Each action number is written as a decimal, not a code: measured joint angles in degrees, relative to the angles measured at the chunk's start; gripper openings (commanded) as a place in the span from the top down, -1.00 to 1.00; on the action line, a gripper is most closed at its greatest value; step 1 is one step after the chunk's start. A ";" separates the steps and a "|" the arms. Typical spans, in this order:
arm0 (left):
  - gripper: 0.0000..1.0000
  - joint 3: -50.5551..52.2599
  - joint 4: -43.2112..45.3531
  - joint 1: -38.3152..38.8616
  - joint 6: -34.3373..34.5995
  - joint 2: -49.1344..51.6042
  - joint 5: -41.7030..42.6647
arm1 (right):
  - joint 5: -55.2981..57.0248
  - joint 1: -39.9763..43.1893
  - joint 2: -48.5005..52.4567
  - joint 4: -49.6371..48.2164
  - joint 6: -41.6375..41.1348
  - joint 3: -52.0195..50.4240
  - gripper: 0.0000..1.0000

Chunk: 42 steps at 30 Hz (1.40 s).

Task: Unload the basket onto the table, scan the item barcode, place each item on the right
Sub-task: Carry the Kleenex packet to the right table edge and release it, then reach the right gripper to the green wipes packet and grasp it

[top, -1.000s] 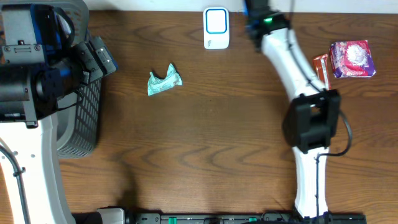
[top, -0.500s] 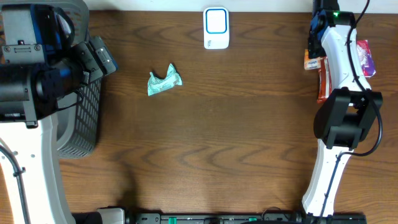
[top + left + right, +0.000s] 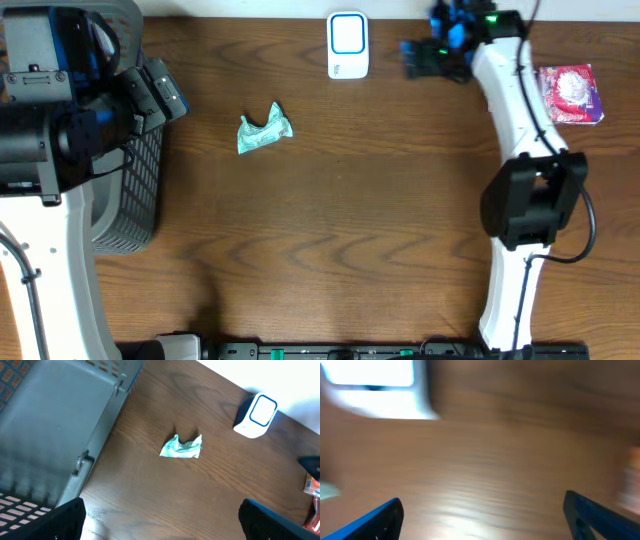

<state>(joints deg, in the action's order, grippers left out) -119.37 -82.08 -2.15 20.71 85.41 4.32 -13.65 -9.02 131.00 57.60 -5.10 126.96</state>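
Right gripper (image 3: 414,56) spread wide near scanner (image 3: 348,45); basket (image 3: 142,185) far left

**Colour key to the tabletop**

You see a table (image 3: 330,230) of dark brown wood with wavy grain. The scanner (image 3: 347,45) is white, its window ringed in blue. The crumpled wrapper (image 3: 263,132) is mint green with white. The basket (image 3: 140,190) is grey with a square mesh. The packet (image 3: 568,94) is purple with a pink and white centre. Your right arm (image 3: 510,90) is white with black joints.
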 measured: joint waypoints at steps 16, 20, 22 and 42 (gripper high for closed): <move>-0.96 0.00 0.02 0.00 0.00 0.00 0.00 | -9.07 -23.69 9.14 -25.35 -26.99 -0.15 -0.27; -0.96 0.00 0.02 0.00 0.00 0.00 0.00 | -0.98 -27.41 9.09 -27.15 -30.45 -0.15 0.12; -0.95 0.00 0.02 0.00 0.00 0.00 0.00 | 3.52 -28.94 9.22 -26.86 -31.67 -0.17 0.27; -0.95 0.00 0.02 0.00 0.00 0.00 0.00 | 17.33 -32.48 9.73 -9.11 -31.06 -0.17 0.81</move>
<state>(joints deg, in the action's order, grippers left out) -119.37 -82.06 -2.15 20.71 85.41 4.32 3.68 -41.50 140.73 48.49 -36.16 126.78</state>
